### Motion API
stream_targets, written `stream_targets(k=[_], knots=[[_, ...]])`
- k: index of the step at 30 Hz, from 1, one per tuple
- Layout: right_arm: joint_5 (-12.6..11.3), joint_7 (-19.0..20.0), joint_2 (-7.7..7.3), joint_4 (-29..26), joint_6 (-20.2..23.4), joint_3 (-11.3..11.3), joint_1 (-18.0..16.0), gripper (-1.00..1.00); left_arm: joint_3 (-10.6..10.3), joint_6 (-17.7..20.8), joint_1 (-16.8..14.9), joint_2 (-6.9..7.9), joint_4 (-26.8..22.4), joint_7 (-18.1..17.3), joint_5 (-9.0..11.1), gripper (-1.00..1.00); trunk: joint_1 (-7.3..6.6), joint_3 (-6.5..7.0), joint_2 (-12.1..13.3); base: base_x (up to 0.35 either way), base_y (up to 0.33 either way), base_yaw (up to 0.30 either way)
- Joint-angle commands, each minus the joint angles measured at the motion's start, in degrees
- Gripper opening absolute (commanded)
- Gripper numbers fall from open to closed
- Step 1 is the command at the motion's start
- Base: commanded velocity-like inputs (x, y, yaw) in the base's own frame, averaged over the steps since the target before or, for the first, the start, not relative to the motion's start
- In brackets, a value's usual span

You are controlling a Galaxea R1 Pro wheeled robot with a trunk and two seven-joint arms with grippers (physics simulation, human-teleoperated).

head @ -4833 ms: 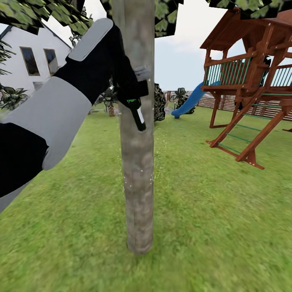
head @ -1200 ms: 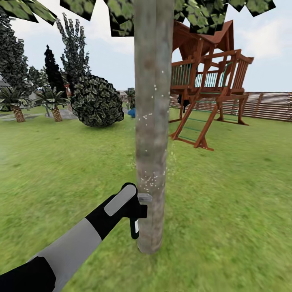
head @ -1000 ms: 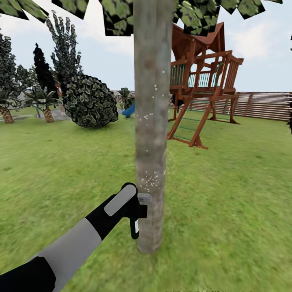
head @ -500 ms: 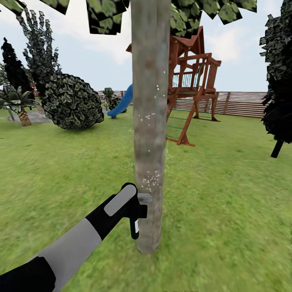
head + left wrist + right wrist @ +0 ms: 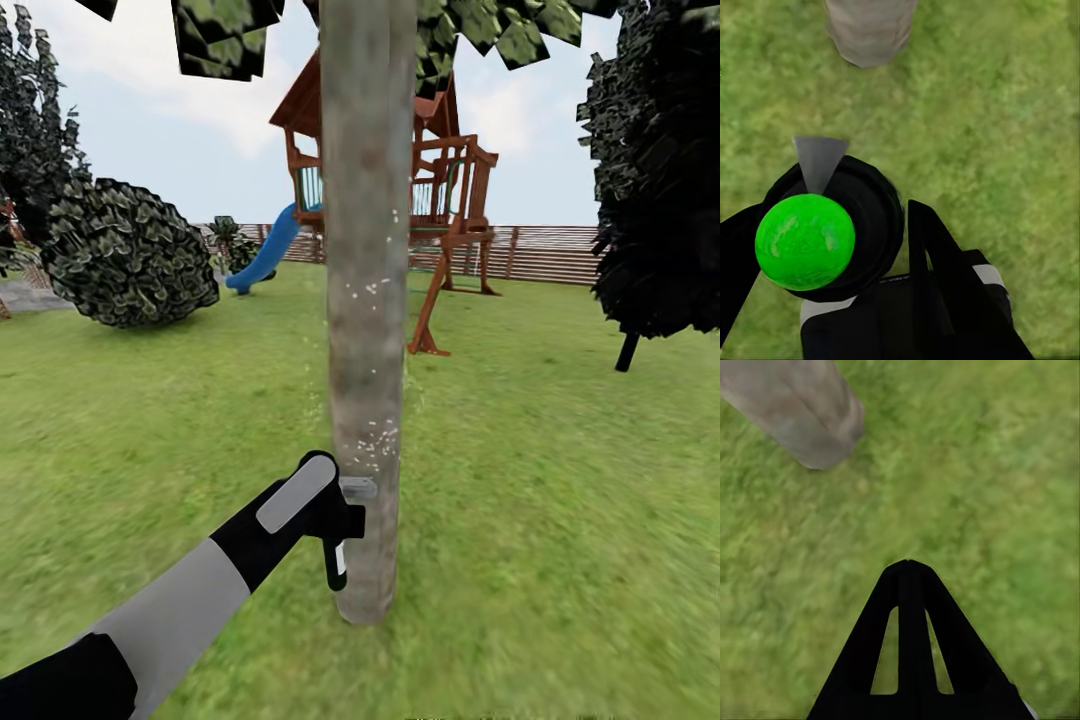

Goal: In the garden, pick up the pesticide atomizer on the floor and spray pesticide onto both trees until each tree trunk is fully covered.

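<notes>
One tree's thick grey-brown tree trunk (image 5: 365, 300) rises through the middle of the head view, and its base shows in the wrist views (image 5: 870, 30) (image 5: 802, 412). White specks of pesticide (image 5: 372, 440) dot the bark low down, with more higher up. My left gripper (image 5: 335, 518) is shut on the black pesticide atomizer (image 5: 338, 562), held low with its grey nozzle (image 5: 357, 488) pointing at the trunk. In the left wrist view the atomizer (image 5: 806, 240) shows a green round top between black fingers (image 5: 934, 255). My right gripper (image 5: 907, 566) is shut, empty, above the grass.
Green lawn of the garden (image 5: 560, 480) lies all around. Behind the trunk stand a wooden play tower (image 5: 450, 200) with a blue slide (image 5: 260, 255), a slatted fence (image 5: 540, 250), a dark round bush (image 5: 125, 255) at left and a near-black tree (image 5: 660, 170) at right.
The camera has swung around the trunk: tower, slide and bush slid left, and the dark tree came in at right. Earlier the left arm held the atomizer high; it is now low.
</notes>
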Motion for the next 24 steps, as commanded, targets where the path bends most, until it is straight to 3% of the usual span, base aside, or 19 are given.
stream_targets(k=[1, 24], knots=[[0.0, 0.5, 0.08, 0.0, 0.0, -0.5, -0.1, -1.00, -0.1, 0.2, -0.1, 0.07, -0.1, 0.6, 0.5, -1.00, 0.04, -0.14, -0.1, 0.000, 0.350, -0.246], [0.2, 0.5, 0.08, 0.0, 0.0, -0.4, -0.1, -1.00, -0.1, 0.2, -0.1, 0.40, -0.1, 0.6, 0.5, -1.00, 0.04, -0.14, -0.1, 0.000, 0.350, -0.246]])
